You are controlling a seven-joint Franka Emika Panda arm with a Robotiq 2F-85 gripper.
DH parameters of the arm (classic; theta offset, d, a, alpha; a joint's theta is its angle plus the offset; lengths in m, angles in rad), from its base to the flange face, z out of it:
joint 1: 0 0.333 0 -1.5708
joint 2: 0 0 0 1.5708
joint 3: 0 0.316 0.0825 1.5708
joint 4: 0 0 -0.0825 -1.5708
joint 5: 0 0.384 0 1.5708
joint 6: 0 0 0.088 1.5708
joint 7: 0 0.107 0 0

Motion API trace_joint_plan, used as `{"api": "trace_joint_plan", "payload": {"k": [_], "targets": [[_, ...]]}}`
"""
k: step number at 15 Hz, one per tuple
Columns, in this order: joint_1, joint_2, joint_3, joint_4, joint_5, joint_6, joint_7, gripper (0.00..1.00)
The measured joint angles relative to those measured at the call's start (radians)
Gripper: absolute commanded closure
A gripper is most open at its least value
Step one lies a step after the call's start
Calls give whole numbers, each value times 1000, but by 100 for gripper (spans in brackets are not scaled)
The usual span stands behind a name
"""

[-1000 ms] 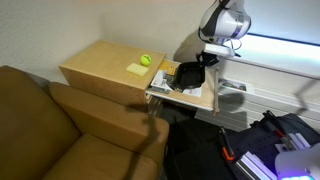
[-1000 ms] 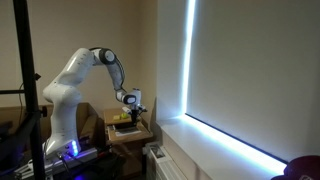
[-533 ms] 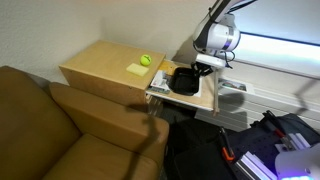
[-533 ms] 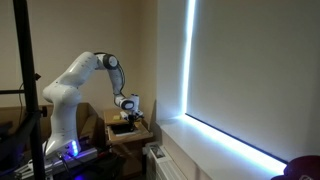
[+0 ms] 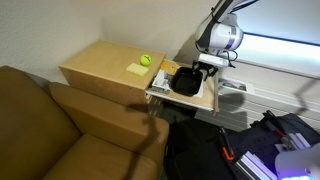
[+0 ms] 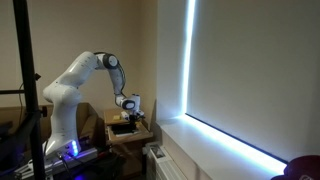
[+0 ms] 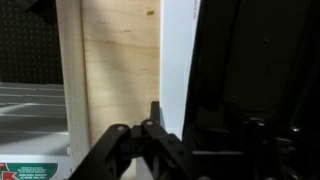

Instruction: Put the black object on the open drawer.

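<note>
Shows the black object (image 5: pixel 184 80) as a flattish, squarish dark piece with a raised rim, lying in the open drawer (image 5: pixel 206 98) of the pale wooden cabinet (image 5: pixel 100 65), on top of the printed papers. Places the gripper (image 5: pixel 207 68) right at the object's far edge; cannot tell whether touching it or just above. The jaws stand apart. Gives in the wrist view only dark, blurred fingers (image 7: pixel 125 150) low in the middle, beside a big black mass (image 7: pixel 255 70) cut off by the right edge. Leaves just a corner of printed paper (image 7: pixel 25 170) at lower left, next to a light wood board (image 7: pixel 120 60). Reduces the white arm (image 6: pixel 85 70) and the cabinet to small, dim shapes in an exterior view; object just a dark, flat shape there. Puts a yellow-green ball (image 5: pixel 146 60) and a yellow note (image 5: pixel 135 69) on the cabinet top, apart from the drawer. Hems the drawer front with a black bag (image 5: pixel 195 150) below and a brown sofa (image 5: pixel 60 130) beside the cabinet; open room only above the drawer.
</note>
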State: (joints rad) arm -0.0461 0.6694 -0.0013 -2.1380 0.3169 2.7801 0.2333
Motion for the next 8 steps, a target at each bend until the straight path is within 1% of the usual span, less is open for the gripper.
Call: {"api": "trace_joint_plan", "payload": {"k": [1, 4, 6, 8], "targets": [[0, -13, -4, -1, -4, -3, 0, 0], [-7, -71, -5, -3, -7, -48, -7, 0], [-38, -136, 18, -4, 11, -148, -44, 0], [-83, -209, 41, -4, 49, -290, -96, 0]]}}
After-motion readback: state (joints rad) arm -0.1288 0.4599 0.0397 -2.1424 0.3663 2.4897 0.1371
